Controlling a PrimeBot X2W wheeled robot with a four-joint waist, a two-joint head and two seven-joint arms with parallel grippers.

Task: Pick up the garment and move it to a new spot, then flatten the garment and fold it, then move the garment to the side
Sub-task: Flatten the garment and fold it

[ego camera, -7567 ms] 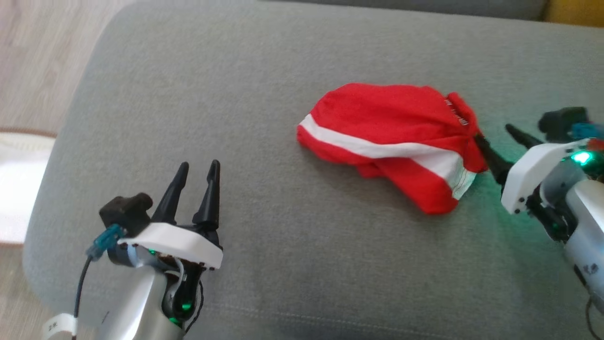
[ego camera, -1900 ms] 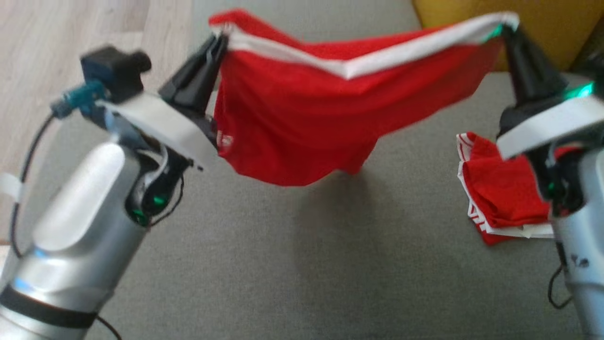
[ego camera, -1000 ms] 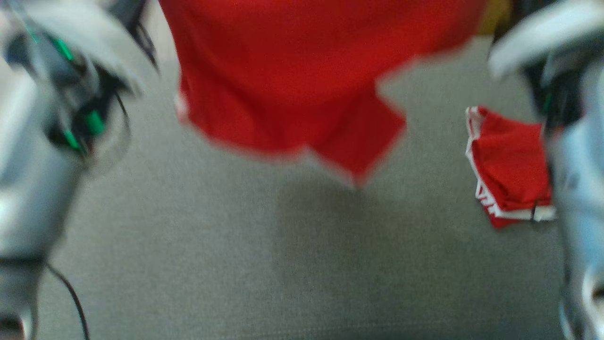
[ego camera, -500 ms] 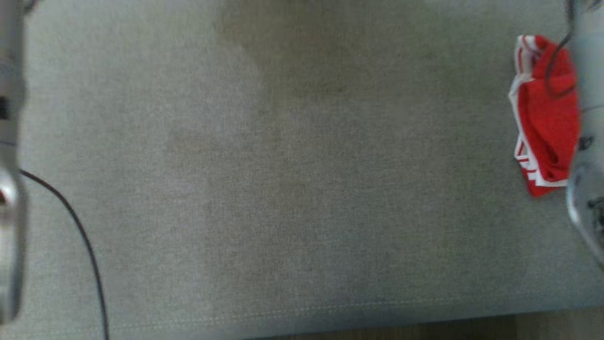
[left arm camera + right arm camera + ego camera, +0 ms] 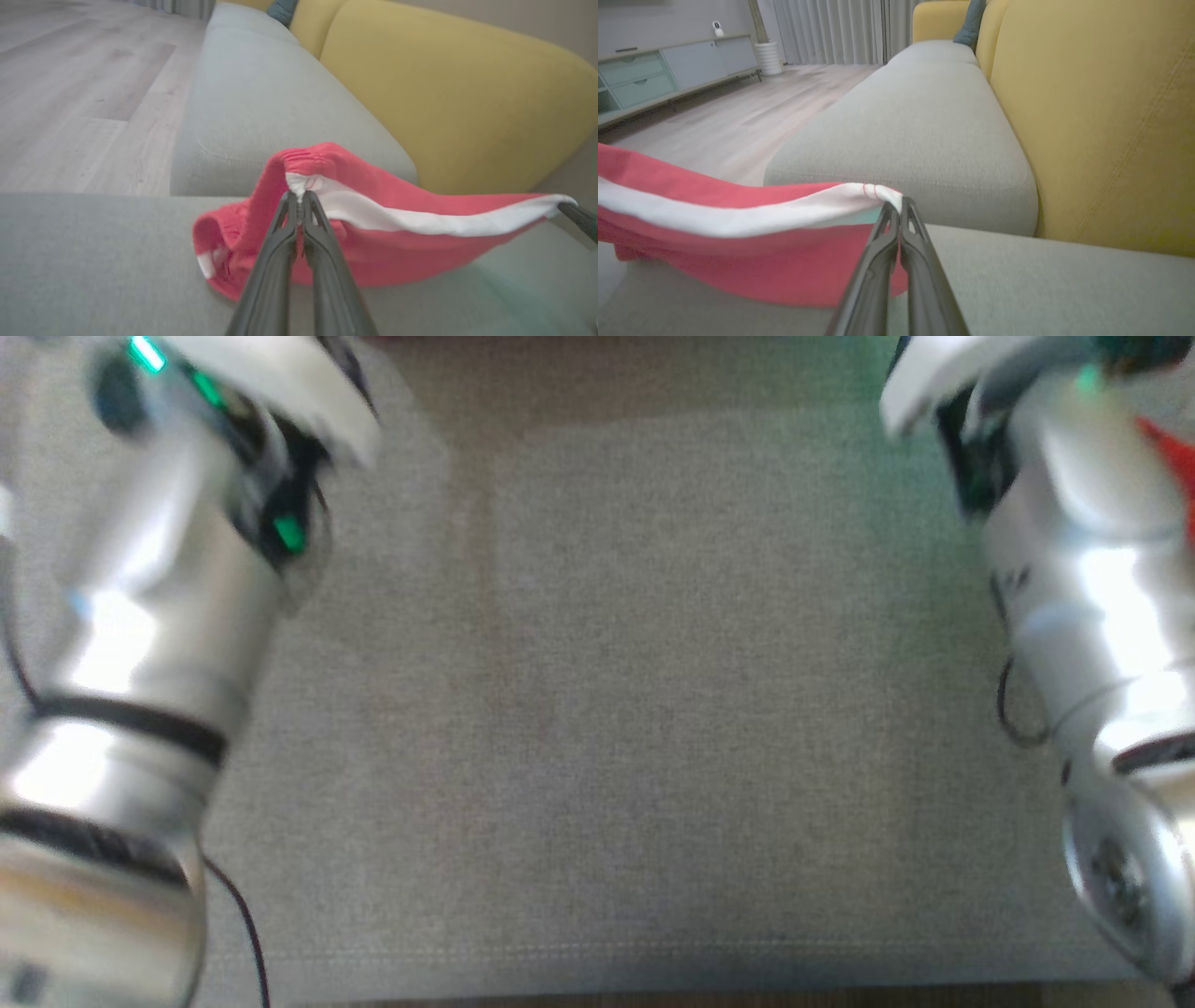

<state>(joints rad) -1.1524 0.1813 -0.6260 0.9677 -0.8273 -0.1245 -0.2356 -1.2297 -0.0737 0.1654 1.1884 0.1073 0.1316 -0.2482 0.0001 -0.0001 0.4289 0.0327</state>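
Observation:
The garment (image 5: 373,242) is a pair of red shorts with a white band, stretched between my two grippers just above the grey seat cushion (image 5: 93,261). In the left wrist view my left gripper (image 5: 299,198) is shut on the band's gathered end. The right gripper's fingertip (image 5: 579,218) holds the far end there. In the right wrist view my right gripper (image 5: 899,205) is shut on the white band's corner, and the garment (image 5: 738,252) sags away to the left. In the head view my left forearm (image 5: 140,616) and right forearm (image 5: 1092,588) flank the cushion (image 5: 635,709).
A yellow backrest (image 5: 1101,116) runs along the sofa's far side. A second grey seat cushion (image 5: 924,121) lies beyond, with wooden floor (image 5: 70,93) and a low cabinet (image 5: 654,70) past it. A scrap of red cloth (image 5: 1181,467) shows behind my right forearm. The cushion's front seam (image 5: 607,957) is near.
The head camera has shifted, so the picture moved. Both forearms now stand further in from the sides. The lifted garment has left the top of that view. Both grips hold.

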